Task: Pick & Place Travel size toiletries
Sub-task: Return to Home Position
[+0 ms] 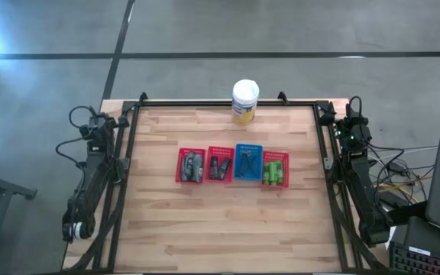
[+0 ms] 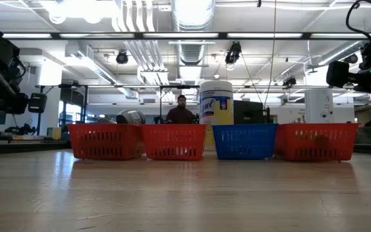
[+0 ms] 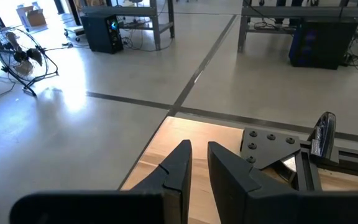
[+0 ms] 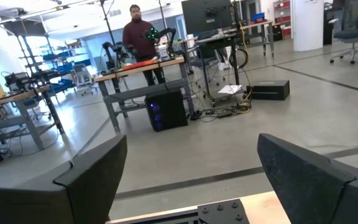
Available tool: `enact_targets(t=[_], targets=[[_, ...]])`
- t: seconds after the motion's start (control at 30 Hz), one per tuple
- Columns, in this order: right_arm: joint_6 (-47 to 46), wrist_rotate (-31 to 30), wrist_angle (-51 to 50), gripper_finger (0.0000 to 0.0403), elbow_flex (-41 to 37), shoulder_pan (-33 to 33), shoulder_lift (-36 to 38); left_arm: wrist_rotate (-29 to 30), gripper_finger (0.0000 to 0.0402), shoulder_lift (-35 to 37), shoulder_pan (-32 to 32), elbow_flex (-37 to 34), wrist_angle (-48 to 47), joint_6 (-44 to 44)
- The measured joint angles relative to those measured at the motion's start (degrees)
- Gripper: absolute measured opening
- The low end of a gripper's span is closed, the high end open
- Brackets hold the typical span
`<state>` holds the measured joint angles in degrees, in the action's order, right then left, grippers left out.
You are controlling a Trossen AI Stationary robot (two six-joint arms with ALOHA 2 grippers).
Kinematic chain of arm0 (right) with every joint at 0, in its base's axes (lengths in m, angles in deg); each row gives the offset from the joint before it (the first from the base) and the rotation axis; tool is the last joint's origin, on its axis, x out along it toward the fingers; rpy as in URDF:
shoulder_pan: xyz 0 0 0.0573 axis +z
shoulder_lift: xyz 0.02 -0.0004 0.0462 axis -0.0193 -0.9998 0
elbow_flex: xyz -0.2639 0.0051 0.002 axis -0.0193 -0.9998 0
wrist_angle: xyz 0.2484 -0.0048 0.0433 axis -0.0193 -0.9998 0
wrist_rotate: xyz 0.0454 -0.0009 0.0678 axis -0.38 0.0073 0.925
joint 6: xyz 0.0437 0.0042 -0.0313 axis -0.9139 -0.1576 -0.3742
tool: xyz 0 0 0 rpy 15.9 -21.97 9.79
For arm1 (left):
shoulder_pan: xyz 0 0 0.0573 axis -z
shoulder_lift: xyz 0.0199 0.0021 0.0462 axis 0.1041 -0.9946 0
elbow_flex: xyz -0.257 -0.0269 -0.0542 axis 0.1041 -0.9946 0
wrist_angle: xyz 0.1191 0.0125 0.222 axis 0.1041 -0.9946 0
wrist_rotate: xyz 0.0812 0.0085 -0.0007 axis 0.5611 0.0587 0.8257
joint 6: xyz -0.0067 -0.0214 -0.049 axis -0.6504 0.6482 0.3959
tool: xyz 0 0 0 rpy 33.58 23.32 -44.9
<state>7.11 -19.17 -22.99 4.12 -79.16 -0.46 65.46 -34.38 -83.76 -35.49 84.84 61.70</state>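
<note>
Currently the toiletries (image 1: 233,166) sit sorted in four trays (image 1: 248,149) mid-worktop; left gripper (image 3: 196,163) fingers nearly pressed together, right gripper (image 4: 188,171) fingers spread, both parked at far corners.

Three red trays (image 1: 191,166), one blue tray (image 1: 248,162), green bottles (image 1: 274,169).

Four slotted trays stand in a row across the middle of the worktop (image 1: 228,229), side by side and nearly touching. From left to right, the first tray (image 1: 191,166) holds the oval bottles (image 1: 193,166), the second tray (image 1: 220,165) the short tubes (image 1: 219,166), the third tray (image 1: 248,163) the thin sticks (image 1: 247,163), and the fourth tray (image 1: 275,169) the small bottles (image 1: 274,169). Behind the row, at the middle of the far edge, stands a lidded jar (image 1: 245,102). The left arm (image 1: 90,179) lies along the left edge, the right arm (image 1: 357,176) along the right edge.
</note>
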Motion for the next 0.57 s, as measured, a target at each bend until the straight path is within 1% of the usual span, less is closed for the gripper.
enact_targets(t=[0.57], targets=[[0.0, 0.0, 0.0, 0.0307, 0.01, 0.01, 0.0, 0.0, 0.0058, 0.0, 0.0, -0.02, 0.0, -0.01]])
